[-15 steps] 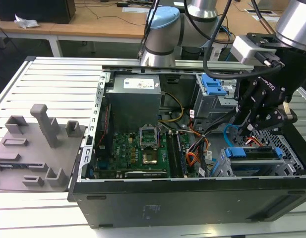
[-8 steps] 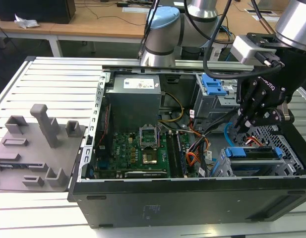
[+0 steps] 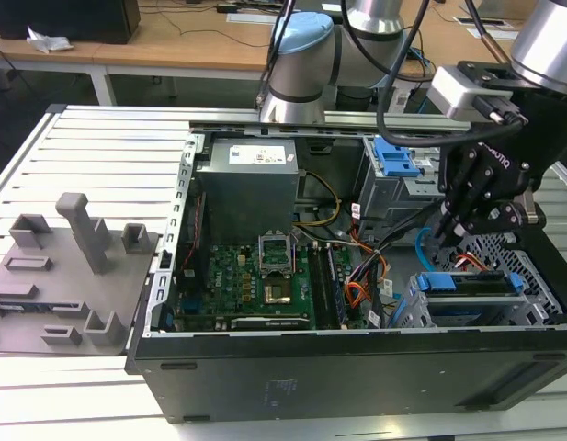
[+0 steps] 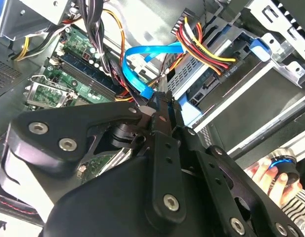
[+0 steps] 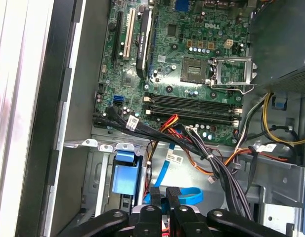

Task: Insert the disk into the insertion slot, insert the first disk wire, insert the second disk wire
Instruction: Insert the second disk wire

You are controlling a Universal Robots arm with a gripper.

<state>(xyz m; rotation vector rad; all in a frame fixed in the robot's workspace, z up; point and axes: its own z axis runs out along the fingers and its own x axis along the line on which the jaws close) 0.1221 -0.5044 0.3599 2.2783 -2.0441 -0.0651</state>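
A: Disk, the flat silver drive in its bright blue plastic carrier (image 3: 471, 283), already sits in the low grey perforated sheet-metal cage (image 3: 531, 276), exterior view's right, inside the black PC case (image 3: 357, 367).

B: Gripper?

A: Black gripper (image 4: 159, 106) w/ fingers pinched on the flat blue data cable (image 4: 142, 74), just by the disk's rear edge.

B: Tips for this step?

A: IMO line the plug square w/ the port, push straight, keep the red-yellow power wires (image 4: 204, 42) out of the way.

B: What's unclear?

A: Plug and port are hidden behind the fingers; can't tell if it's seated. Someone's hand (image 4: 271, 175) is cut off at the frame edge.
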